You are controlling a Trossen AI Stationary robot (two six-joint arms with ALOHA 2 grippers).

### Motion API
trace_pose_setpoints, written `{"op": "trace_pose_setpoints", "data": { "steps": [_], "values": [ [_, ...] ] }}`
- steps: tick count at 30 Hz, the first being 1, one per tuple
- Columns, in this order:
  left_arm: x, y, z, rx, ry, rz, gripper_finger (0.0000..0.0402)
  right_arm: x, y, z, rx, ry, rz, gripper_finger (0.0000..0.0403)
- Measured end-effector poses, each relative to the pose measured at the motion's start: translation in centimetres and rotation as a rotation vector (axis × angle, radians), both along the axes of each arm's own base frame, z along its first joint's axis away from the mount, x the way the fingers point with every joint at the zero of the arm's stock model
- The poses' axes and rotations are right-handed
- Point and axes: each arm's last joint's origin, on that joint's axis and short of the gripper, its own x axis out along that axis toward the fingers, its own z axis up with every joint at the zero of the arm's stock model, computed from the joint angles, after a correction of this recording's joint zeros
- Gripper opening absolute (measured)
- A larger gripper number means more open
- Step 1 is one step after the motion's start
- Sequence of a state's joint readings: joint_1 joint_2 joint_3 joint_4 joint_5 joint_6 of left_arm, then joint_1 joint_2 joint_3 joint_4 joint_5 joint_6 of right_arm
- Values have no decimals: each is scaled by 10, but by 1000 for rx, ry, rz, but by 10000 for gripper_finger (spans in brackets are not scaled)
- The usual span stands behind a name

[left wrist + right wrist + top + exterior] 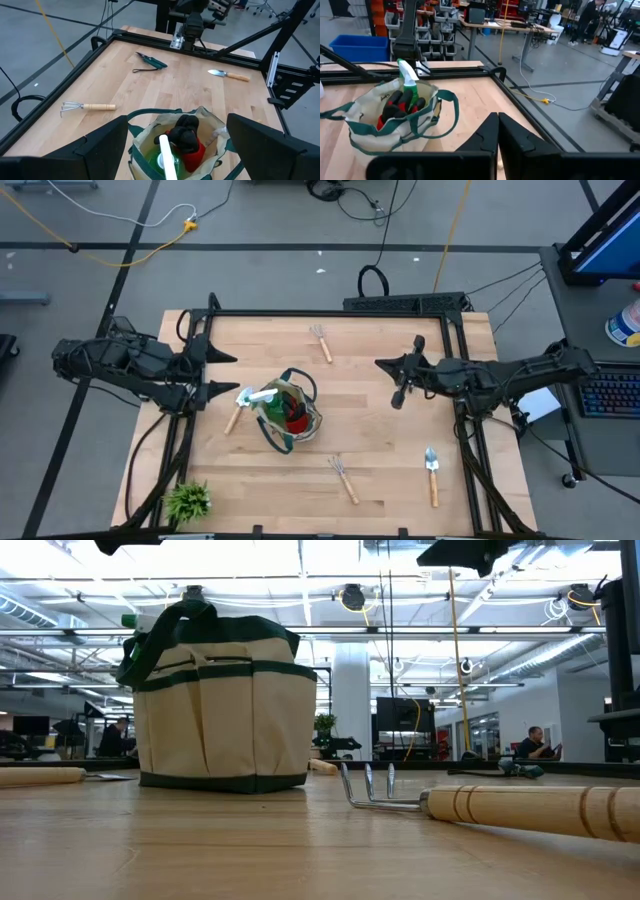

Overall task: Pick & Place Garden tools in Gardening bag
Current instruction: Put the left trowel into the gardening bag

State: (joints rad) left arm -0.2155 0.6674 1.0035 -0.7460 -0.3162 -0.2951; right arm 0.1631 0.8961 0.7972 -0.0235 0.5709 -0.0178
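The beige gardening bag [291, 414] with green trim stands at the table's middle on its flat bottom [224, 781]. It holds a green spray bottle [407, 76] and red-and-black gloves [186, 137]. My left gripper [226, 371] is open and empty, just left of the bag. My right gripper [381, 364] is shut and empty, right of the bag. Dark pruning shears [149, 61] lie on the table below it. One rake [321, 340] lies far, another rake [343, 477] near, a trowel [431, 472] near right. A wooden-handled tool [234, 418] lies against the bag's left side.
A small spiky green plant [188, 501] stands at the table's near left corner. A black frame [330, 311] runs along the table's edges. People sit in the room beyond the table [533, 743].
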Motion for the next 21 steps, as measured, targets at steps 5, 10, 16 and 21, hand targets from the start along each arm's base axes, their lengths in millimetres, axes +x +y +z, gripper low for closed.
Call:
{"op": "trace_pose_setpoints", "data": {
  "steps": [5, 10, 16, 21],
  "values": [
    [0, 0, 0, -25, -8, 29, 347, -6, -1, -8, -2, 5, 1, 1],
    [-1, 2, 0, -45, -9, 90, 347, -13, -2, -15, -2, 7, 1, 1],
    [-2, 3, -4, -81, 19, 127, 347, -21, -2, -21, 12, 3, 61, 0],
    [-6, 4, -10, -154, 69, 199, 347, -25, -2, -27, 28, -38, 72, 0]
  ]
}}
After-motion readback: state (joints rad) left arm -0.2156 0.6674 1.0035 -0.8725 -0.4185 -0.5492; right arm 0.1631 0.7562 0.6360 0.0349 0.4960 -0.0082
